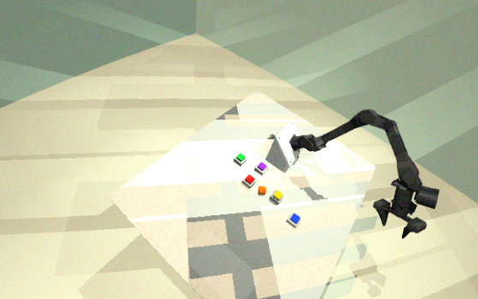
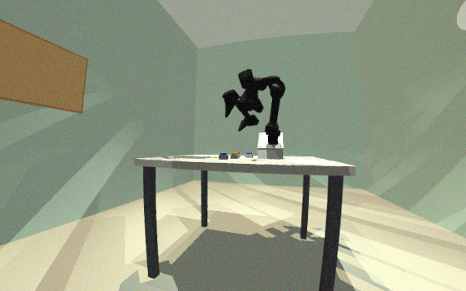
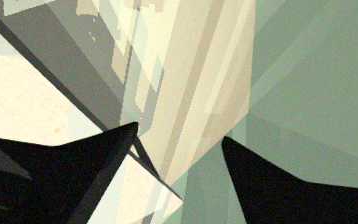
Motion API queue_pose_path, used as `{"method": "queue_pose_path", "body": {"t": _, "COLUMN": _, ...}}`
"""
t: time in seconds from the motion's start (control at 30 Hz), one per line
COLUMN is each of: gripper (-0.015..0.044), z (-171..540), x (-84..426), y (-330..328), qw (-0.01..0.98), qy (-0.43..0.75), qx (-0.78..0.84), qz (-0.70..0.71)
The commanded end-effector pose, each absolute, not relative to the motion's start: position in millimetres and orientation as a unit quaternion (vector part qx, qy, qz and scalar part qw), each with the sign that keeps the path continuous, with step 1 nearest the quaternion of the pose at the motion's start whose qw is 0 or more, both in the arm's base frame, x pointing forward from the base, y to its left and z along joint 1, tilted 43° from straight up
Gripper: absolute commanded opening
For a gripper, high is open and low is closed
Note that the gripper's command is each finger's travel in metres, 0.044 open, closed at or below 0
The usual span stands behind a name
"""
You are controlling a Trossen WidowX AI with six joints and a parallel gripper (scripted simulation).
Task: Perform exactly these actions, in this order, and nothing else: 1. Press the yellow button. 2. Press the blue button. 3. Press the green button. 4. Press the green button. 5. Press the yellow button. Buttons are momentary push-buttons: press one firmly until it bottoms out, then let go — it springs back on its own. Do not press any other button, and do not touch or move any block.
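The end effector [image 1: 399, 221] hung high above the counter [image 1: 153, 205], its two fingers spread wide with nothing between them. In the top view it appeared past the counter's edge on the side nearest the blue button [image 1: 294, 219], while the exterior view showed it raised well over the row of buttons, so its exact footing over the surface could not be told from either view alone. The wrist view showed only the two dark fingertips framing a counter edge and floor, with no button in sight.

The yellow button [image 1: 277, 195], first in the sequence, sat near the middle of the counter, just beside the small orange block [image 1: 262, 190] and well apart from the end effector. From the end effector it lay inward across the counter, toward the arm's white base [image 1: 284, 147], and far below; the blue button stood between the two, a little off the line. The green button [image 1: 241, 158] was farthest, beyond the red button [image 1: 249, 179] and purple button [image 1: 261, 167].

No press looked to have been made. The coming move called, in my judgement, for a sweep inward past blue and then a straight descent onto yellow, keeping to the side away from the orange block, since spread fingers could easily clip it
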State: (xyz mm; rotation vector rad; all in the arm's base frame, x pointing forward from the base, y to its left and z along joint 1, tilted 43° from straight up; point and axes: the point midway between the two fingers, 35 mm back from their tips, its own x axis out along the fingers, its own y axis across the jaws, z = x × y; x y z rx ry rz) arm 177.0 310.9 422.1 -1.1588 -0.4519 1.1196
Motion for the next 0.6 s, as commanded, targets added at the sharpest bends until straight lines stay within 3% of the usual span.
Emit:
{"method": "queue_pose_path", "body": {"t": 0.0, "gripper": 0.04, "z": 365.8, "x": 224.2, "y": 292.1, "qw": 0.696, "qy": -0.073, "qx": -0.497, "qz": 0.513}}
{"method": "queue_pose_path", "body": {"t": 0.3, "gripper": 0.04, "z": 254.9, "x": 293.5, "y": 215.3, "qw": 0.749, "qy": 0.201, "qx": -0.385, "qz": 0.5}}
{"method": "queue_pose_path", "body": {"t": 0.57, "gripper": 0.04, "z": 167.0, "x": 308.3, "y": 118.7, "qw": 0.773, "qy": 0.44, "qx": -0.17, "qz": 0.424}}
